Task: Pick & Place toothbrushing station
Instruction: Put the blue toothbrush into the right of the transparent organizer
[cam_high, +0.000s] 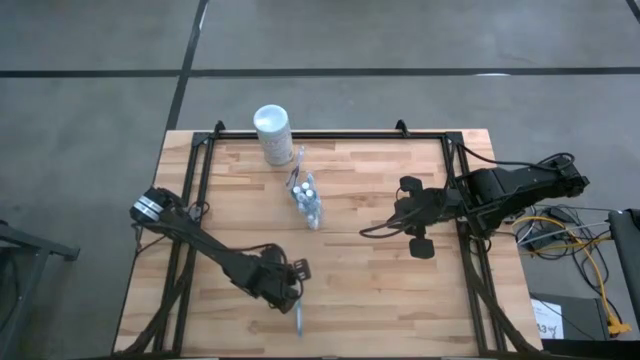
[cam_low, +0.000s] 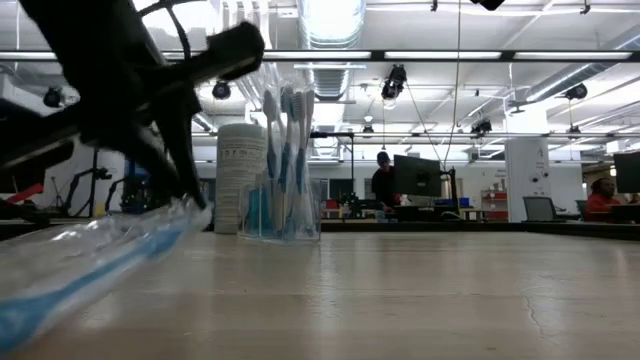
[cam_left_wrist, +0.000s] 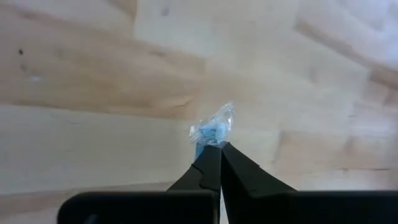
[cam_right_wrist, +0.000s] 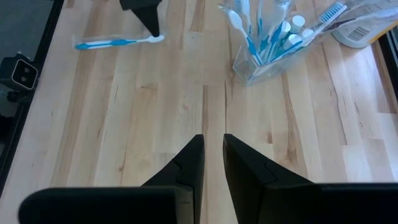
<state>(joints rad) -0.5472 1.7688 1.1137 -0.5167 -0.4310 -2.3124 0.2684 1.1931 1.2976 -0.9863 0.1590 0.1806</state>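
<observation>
From above we see the left gripper (cam_high: 297, 298) near the counter's (cam_high: 360, 290) front edge, clamped on a wrapped toothbrush (cam_high: 298, 318), while the station (cam_high: 307, 199) stands mid-counter just in front of the white cylinder (cam_high: 272, 134). At counter level, the station (cam_low: 282, 165) holds upright brushes. The right wrist view shows the right gripper (cam_right_wrist: 213, 155) slightly apart, holding nothing, well away from the station (cam_right_wrist: 267, 50).
</observation>
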